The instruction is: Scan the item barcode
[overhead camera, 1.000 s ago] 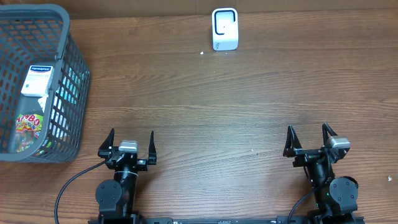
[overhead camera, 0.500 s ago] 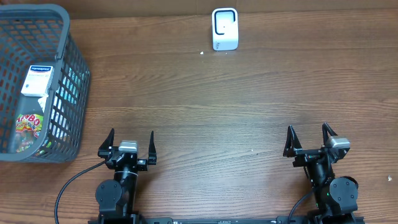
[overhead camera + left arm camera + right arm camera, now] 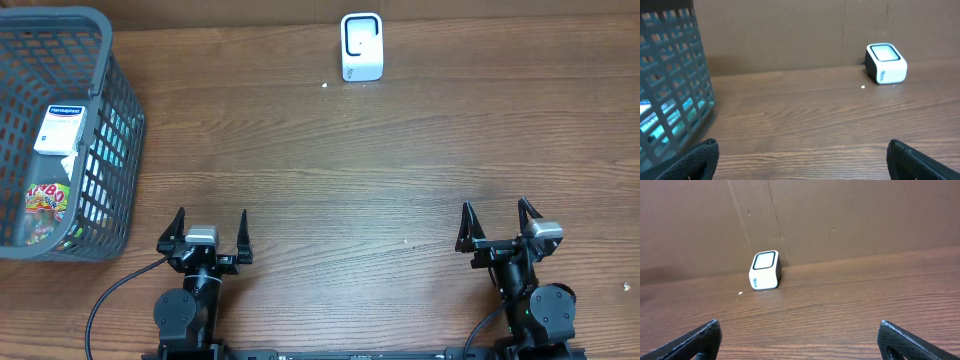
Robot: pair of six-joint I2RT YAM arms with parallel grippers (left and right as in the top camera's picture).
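A white barcode scanner (image 3: pixel 361 46) with a dark window stands at the back middle of the wooden table; it also shows as the scanner (image 3: pixel 885 63) and the scanner (image 3: pixel 765 269) in the wrist views. The items lie in a grey basket (image 3: pixel 110 150) at the far left: a white box (image 3: pixel 59 127) and a colourful sweets bag (image 3: pixel 45 205). My left gripper (image 3: pixel 211 222) stands open near the front edge, right of the basket, with nothing between its fingers. At the front right, my right gripper (image 3: pixel 497 214) is open and empty too.
A brown cardboard wall (image 3: pixel 840 215) runs behind the scanner along the table's back edge. The basket's mesh side (image 3: pixel 670 85) fills the left of the left wrist view. A small white speck (image 3: pixel 324 85) lies near the scanner.
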